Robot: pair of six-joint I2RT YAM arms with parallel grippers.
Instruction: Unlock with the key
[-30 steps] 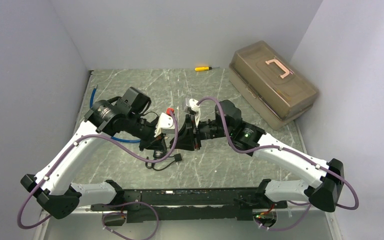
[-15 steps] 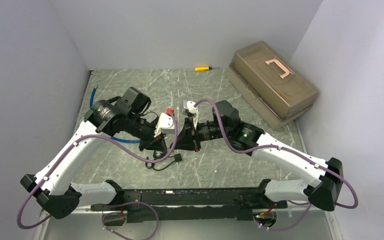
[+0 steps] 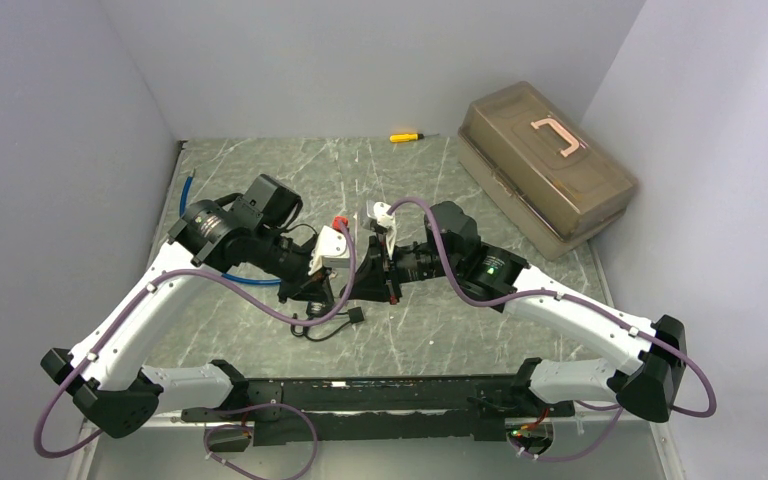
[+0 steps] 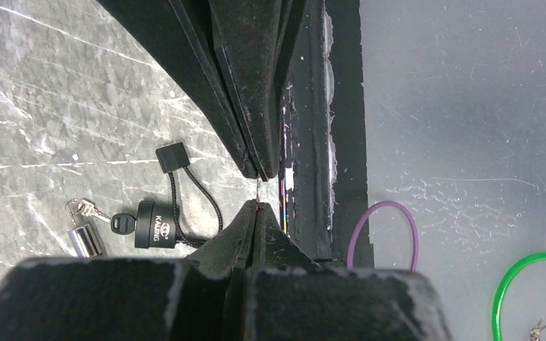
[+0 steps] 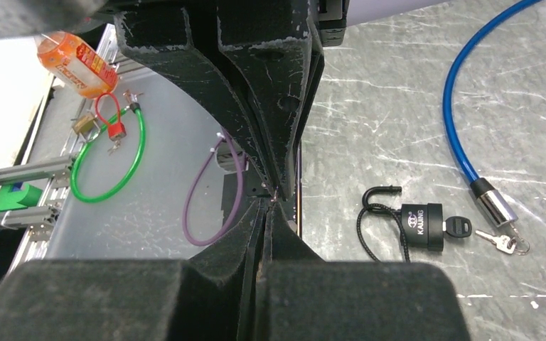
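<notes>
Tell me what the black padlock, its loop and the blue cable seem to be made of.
The padlock: matte black body, probably plastic-coated metal; printed white lettering, no glare. Its loop: thin braided-looking black cord, likely sheathed wire, since it bends freely. The blue cable: glossy plastic sheath, with a shiny metal end cap.

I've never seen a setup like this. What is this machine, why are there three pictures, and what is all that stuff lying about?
This is a robot: a left arm and a right arm bolted at the near edge of a table, each ending in a two-finger gripper. One picture looks down from above; the other two come from a camera on each wrist. The left gripper and right gripper are both shut, tip to tip over the table, with a thin metal piece held between them. Nearby on the table lies a black padlock with a key in it, beside a blue cable lock. Farther back sit a brown toolbox and a yellow screwdriver.
</notes>
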